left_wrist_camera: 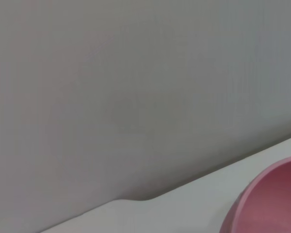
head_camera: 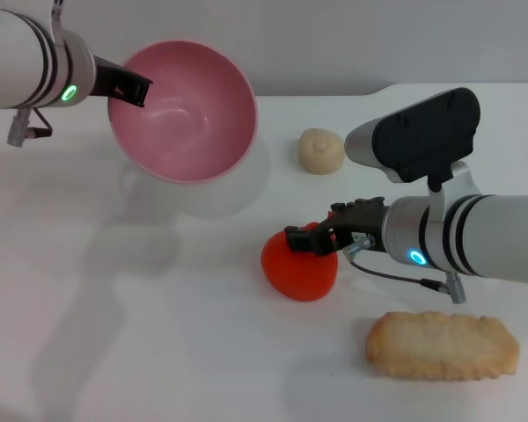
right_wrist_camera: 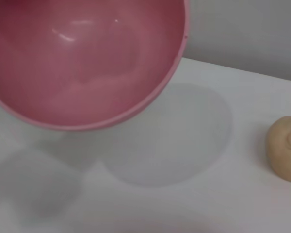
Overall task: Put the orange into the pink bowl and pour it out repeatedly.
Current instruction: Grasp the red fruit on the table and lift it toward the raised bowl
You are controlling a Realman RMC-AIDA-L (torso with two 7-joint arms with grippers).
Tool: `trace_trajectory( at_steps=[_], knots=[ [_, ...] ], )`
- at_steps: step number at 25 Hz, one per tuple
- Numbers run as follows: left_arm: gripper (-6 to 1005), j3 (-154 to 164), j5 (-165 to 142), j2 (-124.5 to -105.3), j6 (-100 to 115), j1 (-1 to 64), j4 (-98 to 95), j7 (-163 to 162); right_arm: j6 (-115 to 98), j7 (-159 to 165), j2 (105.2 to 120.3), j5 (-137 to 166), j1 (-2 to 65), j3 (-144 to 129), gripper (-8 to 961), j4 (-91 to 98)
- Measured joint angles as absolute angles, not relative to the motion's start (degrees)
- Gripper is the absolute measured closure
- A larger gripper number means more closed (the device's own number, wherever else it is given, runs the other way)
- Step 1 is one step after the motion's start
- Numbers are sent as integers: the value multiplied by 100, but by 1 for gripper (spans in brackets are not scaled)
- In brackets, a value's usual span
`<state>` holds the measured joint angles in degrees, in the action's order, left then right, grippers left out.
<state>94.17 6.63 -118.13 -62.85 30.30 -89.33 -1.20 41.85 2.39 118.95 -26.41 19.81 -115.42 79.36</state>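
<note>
The pink bowl [head_camera: 185, 110] hangs above the table at the back left, tipped so its empty inside faces the front. My left gripper [head_camera: 128, 88] is shut on its left rim. The left wrist view shows only an edge of the bowl [left_wrist_camera: 271, 204], while in the right wrist view the bowl [right_wrist_camera: 82, 58] fills the upper part. The orange [head_camera: 299, 268] rests on the white table near the middle, in front of the bowl and to its right. My right gripper [head_camera: 312, 237] comes in from the right and is open at the orange's upper part.
A small beige bun [head_camera: 321, 149] [right_wrist_camera: 286, 148] lies behind the orange, right of the bowl. A long tan biscuit-like piece [head_camera: 442, 345] lies at the front right. The white table [head_camera: 158, 308] ends at a grey wall behind.
</note>
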Motion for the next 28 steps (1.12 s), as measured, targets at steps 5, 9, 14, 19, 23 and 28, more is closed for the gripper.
trace_trajectory(
  at_steps=[5,9,14,19,23,28],
  knots=[
    [960,9511,655,-11812,-6303,3010,-8977,-120,4146,230,11891,-2699,2105,-11602,199,7771],
    [959,9524,655,-11812,-6302,3006,-8992,-121,4108,216,11892,-2894,2237,-11639,206,7500],
    [960,9548,652,-11812,-6303,3005,-9025,-122,4093,208,11895,-2972,2345,-11671,215,7325],
    [961,9571,647,-11812,-6304,3005,-9065,-123,4141,217,11891,-2977,2386,-11669,224,7304],
    [961,9578,644,-11812,-6305,3005,-9102,-119,4175,140,11878,-2973,2425,-11625,259,7245],
    [960,9581,641,-11812,-6295,3006,-9133,-71,4146,-16,11873,-2951,2425,-11620,404,7223]
  ],
)
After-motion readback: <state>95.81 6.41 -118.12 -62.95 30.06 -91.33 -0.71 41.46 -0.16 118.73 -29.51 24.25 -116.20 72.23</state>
